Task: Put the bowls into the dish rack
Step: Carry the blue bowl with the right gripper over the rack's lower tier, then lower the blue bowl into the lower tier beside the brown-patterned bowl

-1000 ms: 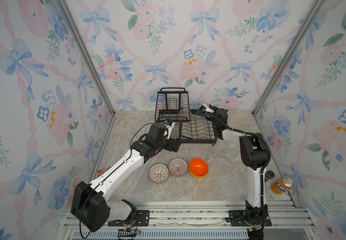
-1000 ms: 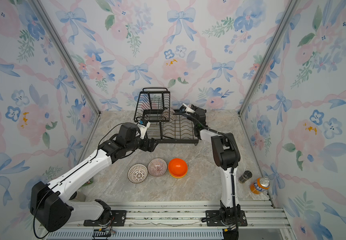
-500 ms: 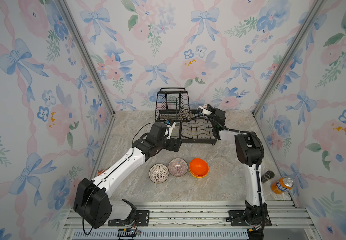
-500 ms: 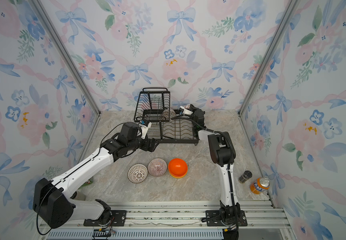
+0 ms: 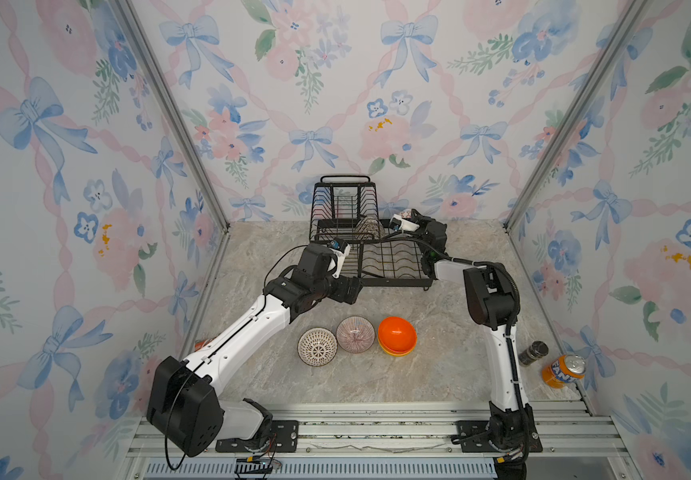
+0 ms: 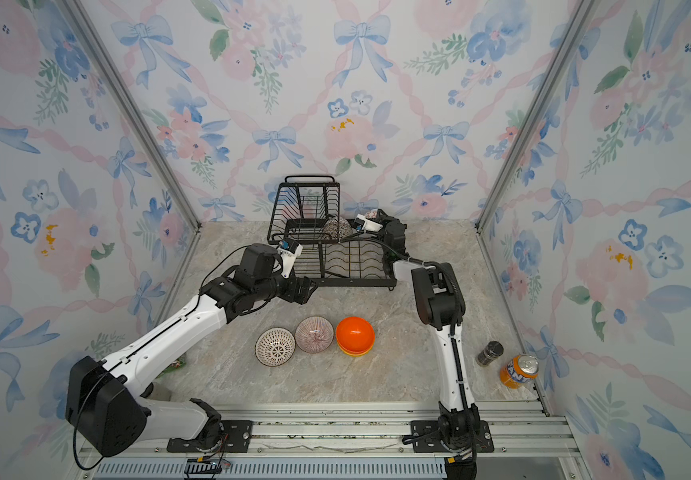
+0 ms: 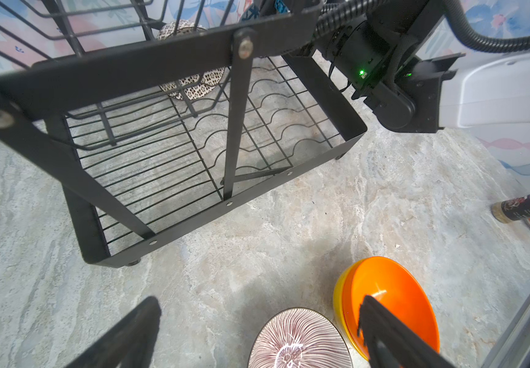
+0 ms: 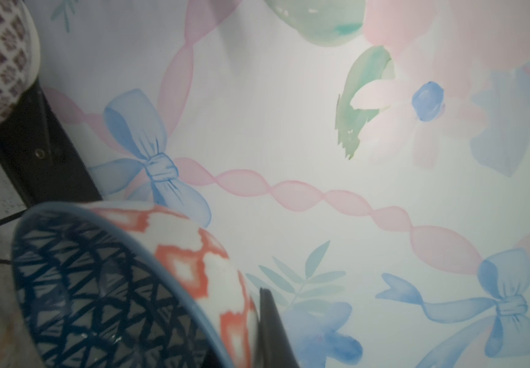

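Observation:
The black wire dish rack [image 5: 393,282] [image 6: 356,282] stands at the back of the table. A brown-beige mosaic bowl [image 5: 368,227] [image 7: 193,90] leans inside it on edge. My right gripper [image 5: 409,219] is shut on the wall of a bowl [image 8: 104,286], blue with triangles inside, at the rack's back right corner. One finger [image 8: 270,328] shows outside the wall. My left gripper [image 7: 258,301] [image 5: 352,289] hangs open by the rack's front left, above a pinkish striped bowl [image 7: 298,342] [image 5: 355,334]. Beside it sit a white lattice bowl [image 5: 317,347] and an orange bowl [image 5: 397,332] nested in a yellow one [image 7: 337,299].
An orange soda can [image 5: 564,369] and a dark spice jar [image 5: 533,352] stand by the right wall. A small packet [image 5: 200,344] lies against the left wall. Patterned walls close in three sides, and an aluminium rail [image 5: 377,424] runs along the front edge.
The right arm has drawn a little to the left with the blue bowl, bringing it closer to the rack's back corner. The left gripper has hardly moved and stays open.

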Action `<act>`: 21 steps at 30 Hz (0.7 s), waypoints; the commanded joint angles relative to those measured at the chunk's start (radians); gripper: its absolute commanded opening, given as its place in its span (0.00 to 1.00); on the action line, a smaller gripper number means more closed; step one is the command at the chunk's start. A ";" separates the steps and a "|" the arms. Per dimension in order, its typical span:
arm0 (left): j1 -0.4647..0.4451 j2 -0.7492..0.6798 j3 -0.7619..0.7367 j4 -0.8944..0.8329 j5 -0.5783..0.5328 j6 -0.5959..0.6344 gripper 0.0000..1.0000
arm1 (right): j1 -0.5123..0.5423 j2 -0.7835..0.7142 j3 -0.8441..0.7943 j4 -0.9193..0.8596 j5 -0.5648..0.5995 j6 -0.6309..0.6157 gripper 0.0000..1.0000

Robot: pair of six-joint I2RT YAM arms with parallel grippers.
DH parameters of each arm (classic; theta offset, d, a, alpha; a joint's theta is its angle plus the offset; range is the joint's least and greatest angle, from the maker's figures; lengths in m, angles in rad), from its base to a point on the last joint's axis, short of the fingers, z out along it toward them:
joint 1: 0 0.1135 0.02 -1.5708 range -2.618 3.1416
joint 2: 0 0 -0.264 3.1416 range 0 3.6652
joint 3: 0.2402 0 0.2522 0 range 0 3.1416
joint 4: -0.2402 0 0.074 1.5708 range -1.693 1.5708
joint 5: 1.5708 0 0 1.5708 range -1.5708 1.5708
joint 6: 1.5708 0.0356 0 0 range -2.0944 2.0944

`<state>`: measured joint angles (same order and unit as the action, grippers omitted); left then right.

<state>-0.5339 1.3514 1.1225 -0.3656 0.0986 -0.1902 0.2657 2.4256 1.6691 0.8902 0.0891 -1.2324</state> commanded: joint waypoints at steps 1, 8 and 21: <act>0.010 -0.006 0.008 -0.016 0.018 0.021 0.98 | 0.013 0.021 0.048 0.079 -0.012 -0.003 0.00; 0.013 -0.004 0.008 -0.016 0.024 0.026 0.98 | 0.022 0.035 0.051 0.071 -0.022 -0.004 0.00; 0.026 -0.005 0.006 -0.016 0.033 0.028 0.98 | 0.020 0.068 0.077 0.031 -0.044 -0.010 0.00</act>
<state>-0.5163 1.3514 1.1225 -0.3660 0.1143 -0.1829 0.2787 2.4744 1.7035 0.8772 0.0620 -1.2427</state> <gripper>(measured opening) 0.980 0.108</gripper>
